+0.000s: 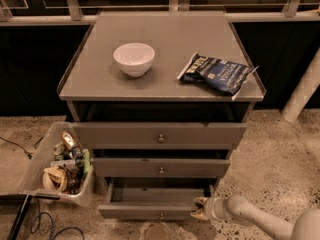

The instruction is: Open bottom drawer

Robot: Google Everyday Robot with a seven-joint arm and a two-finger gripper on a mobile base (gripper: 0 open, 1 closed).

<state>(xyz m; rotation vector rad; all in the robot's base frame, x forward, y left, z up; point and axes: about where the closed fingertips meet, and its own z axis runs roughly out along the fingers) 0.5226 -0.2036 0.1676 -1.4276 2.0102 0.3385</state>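
Down at the bottom of the grey desk [100, 79], the slim grey flat-fronted bottom drawer [140, 211] sits pulled out, plain inside showing. Pale robot end effector [200, 209] is at its right front corner, can't tell if it's clenched or released.

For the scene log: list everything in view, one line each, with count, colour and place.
cabinet: one, grey, centre of view
bowl: one, white, on the cabinet top, left of centre
snack bag: one, dark blue, on the cabinet top, right side
top drawer: one, grey, just under the top
middle drawer: one, grey, below it
bottom drawer: one, grey, lowest, pulled out; what shows of the inside is bare
bin: one, clear plastic, on the floor left of the cabinet, holding mixed clutter
cable: at least one, dark, floor at bottom left
post: one, white, right edge
arm: one, white, bottom right
gripper: one, at the right end of the bottom drawer's front
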